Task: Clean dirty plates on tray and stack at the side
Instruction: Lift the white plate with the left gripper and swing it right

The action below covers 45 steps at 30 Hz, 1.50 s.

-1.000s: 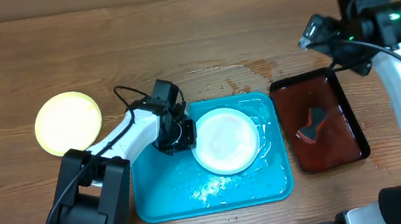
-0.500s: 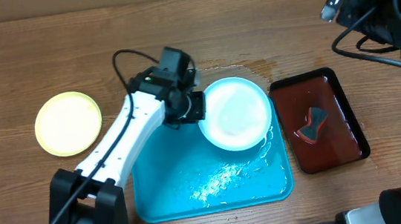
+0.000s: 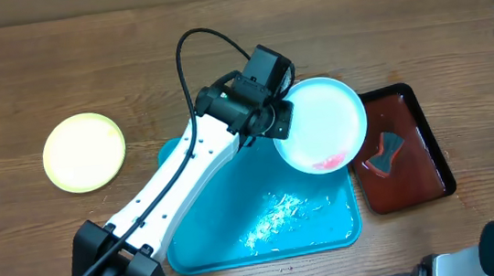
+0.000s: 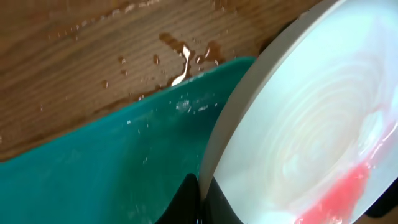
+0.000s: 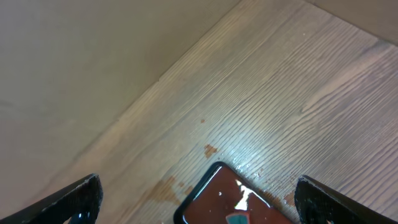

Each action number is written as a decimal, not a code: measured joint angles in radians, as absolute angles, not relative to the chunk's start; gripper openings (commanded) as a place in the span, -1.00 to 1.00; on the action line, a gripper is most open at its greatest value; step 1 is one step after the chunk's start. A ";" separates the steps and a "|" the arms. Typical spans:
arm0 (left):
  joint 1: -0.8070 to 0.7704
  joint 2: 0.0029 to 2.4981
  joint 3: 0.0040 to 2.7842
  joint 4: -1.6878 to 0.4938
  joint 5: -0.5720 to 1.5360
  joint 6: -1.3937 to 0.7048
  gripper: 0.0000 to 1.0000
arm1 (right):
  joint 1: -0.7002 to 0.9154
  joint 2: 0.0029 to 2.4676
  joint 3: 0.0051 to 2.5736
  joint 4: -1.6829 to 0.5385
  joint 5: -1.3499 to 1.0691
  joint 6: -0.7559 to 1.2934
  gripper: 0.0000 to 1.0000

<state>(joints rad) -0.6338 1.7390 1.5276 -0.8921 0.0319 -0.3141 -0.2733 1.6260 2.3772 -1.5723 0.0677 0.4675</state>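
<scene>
My left gripper [image 3: 277, 121] is shut on the left rim of a pale blue-white rimmed plate [image 3: 321, 123]. It holds the plate tilted in the air above the right part of the turquoise tray [image 3: 230, 241], reaching over the edge of the dark red-brown tray. A red smear [image 3: 329, 162] lies at the plate's low edge. In the left wrist view the jaws [image 4: 202, 200] pinch the plate's rim [image 4: 298, 124] over the tray [image 4: 93, 168]. A yellow-green rimmed plate [image 3: 84, 152] lies on the table at the left. My right gripper [image 5: 198, 186] is open and empty, high above the table.
A dark red-brown tray [image 3: 405, 108] holding liquid and a small dark object [image 3: 385, 153] stands to the right of the turquoise tray; its corner also shows in the right wrist view [image 5: 249, 199]. Water and foam [image 3: 274, 216] lie in the turquoise tray. Wet spots [image 4: 186, 56] mark the wood behind it.
My left gripper has lifted the plate off the turquoise tray, carried it right and back, and tilted it. The right arm has moved away to the top right, almost out of the overhead view.
</scene>
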 measured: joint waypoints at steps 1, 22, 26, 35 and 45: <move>-0.635 1.739 1.530 -0.885 0.026 -0.314 -0.92 | -0.302 1.626 2.378 -1.573 0.038 0.461 1.00; -0.712 2.104 2.089 -0.970 0.023 -0.296 -0.92 | -0.411 1.626 2.379 -1.629 -0.177 0.373 1.00; -0.747 2.178 2.176 -0.988 -0.005 -0.248 -0.92 | -0.411 1.626 2.379 -1.629 -0.177 0.361 1.00; -0.886 2.200 2.200 -0.972 -0.227 -0.118 -0.92 | -0.411 1.626 2.379 -1.623 -0.177 0.352 1.00; -0.976 2.200 2.202 -0.918 -0.510 0.012 -0.92 | -0.420 1.626 2.379 -1.594 -0.184 0.361 1.00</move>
